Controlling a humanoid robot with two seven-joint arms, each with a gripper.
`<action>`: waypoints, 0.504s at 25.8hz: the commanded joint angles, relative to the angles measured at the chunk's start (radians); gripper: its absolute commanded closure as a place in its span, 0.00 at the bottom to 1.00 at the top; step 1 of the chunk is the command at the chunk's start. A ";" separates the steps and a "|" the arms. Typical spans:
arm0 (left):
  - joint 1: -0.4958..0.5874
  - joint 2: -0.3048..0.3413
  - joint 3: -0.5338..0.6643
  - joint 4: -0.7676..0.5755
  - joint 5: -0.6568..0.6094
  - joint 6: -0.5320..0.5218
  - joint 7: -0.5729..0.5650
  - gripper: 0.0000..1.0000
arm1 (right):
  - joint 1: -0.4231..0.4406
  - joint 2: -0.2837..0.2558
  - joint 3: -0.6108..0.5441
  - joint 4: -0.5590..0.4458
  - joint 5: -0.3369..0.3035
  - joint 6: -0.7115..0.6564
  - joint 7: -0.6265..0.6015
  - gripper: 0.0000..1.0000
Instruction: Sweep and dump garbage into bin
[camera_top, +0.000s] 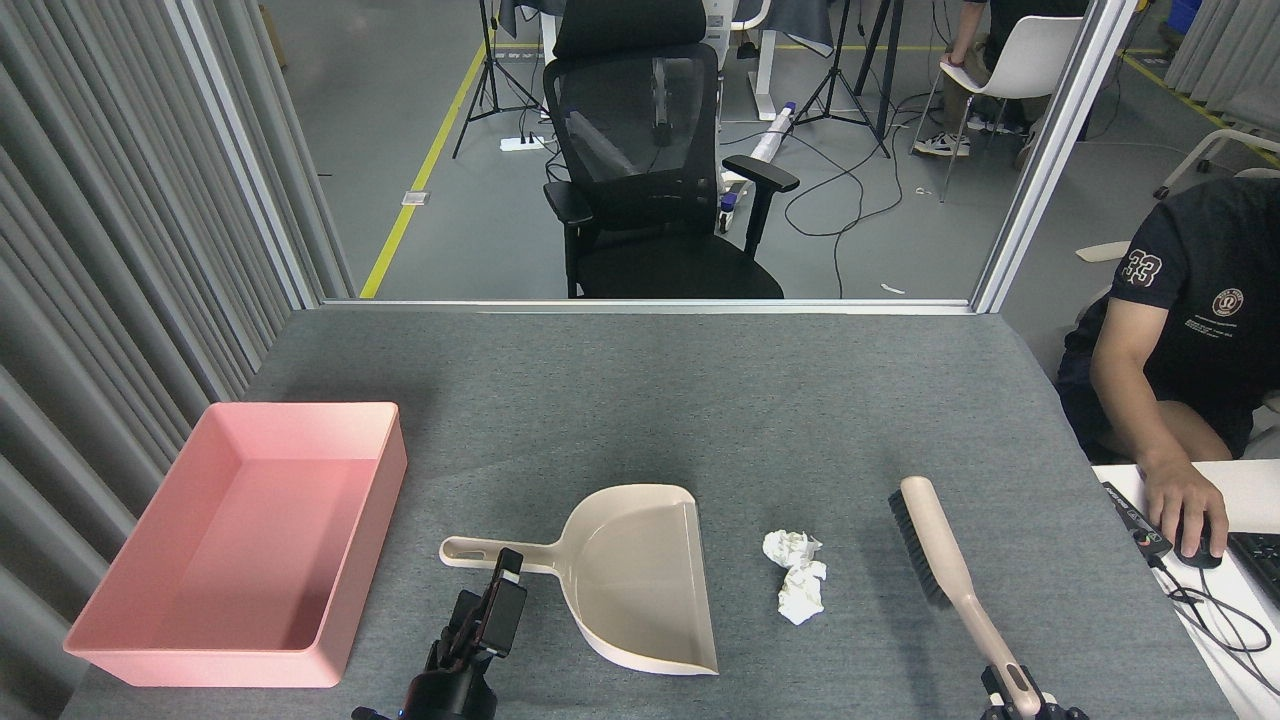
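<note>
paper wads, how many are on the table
2. One wad lies right of the dustpan, the other wad just in front of it, touching. Both sit between the dustpan and the brush. None seem hidden.

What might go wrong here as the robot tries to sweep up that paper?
The left pincer sits beside the dustpan handle without gripping it, so the brush may shove the pan away. The two paper wads are light and loose; a hard stroke may flick them past the pan's open edge. The pink bin lies far left, so paper may spill on the way.
</note>
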 joint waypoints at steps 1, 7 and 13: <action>-0.024 -0.004 0.002 0.064 0.000 -0.003 0.010 0.00 | 0.012 0.009 0.001 -0.001 0.000 -0.001 -0.006 0.84; -0.102 -0.010 0.009 0.165 0.000 -0.019 -0.007 0.01 | 0.014 0.029 0.001 -0.003 0.000 -0.001 -0.006 0.84; -0.143 -0.006 0.062 0.226 -0.005 -0.032 -0.071 0.01 | 0.014 0.029 0.015 -0.007 0.000 -0.001 -0.008 0.84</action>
